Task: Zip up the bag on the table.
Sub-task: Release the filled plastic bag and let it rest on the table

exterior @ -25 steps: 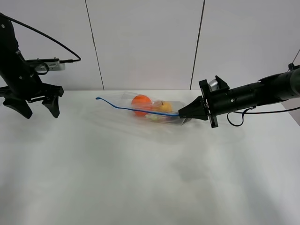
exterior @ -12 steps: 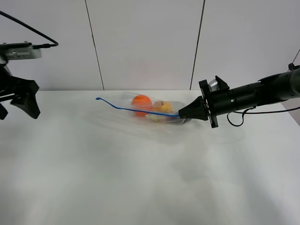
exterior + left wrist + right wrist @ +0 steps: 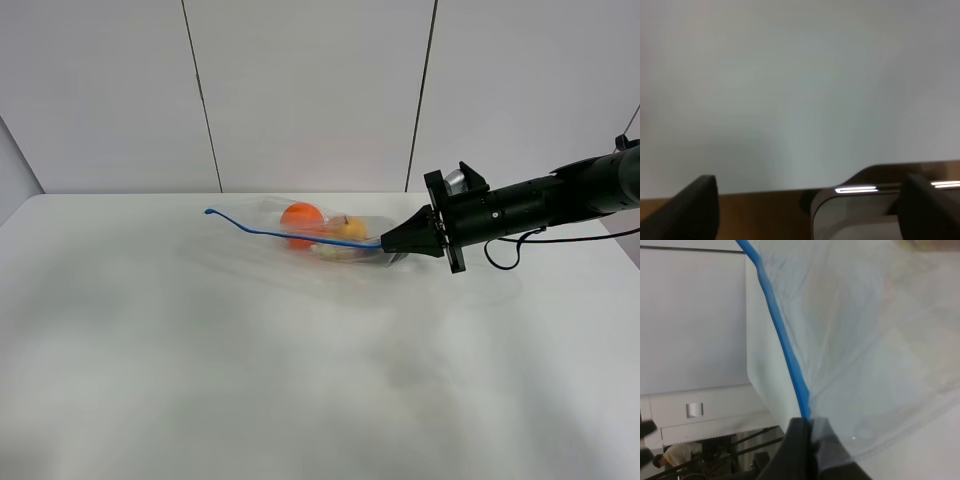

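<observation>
The clear bag [image 3: 330, 235] lies at the back middle of the white table [image 3: 300, 380], with orange and yellow produce showing through it. Its blue zipper strip [image 3: 280, 233] runs from the far left tip to my right gripper [image 3: 388, 243], which is shut on the strip's right end. In the right wrist view the blue strip [image 3: 782, 340] leads straight into the shut gripper [image 3: 807, 432], and crinkly plastic [image 3: 865, 340] fills the view to the right of it. My left gripper [image 3: 810, 205] is out of the high view. Its wrist view shows dark fingers [image 3: 695, 210] far apart with nothing between them.
White wall panels with dark seams [image 3: 200, 100] stand behind the table. The left wrist view faces a plain pale surface [image 3: 800, 75], with a brown band [image 3: 755, 215] and a white rounded edge [image 3: 855, 210] below it.
My left arm has swung away to the left and left the high view. The right gripper and the bag have not moved.
</observation>
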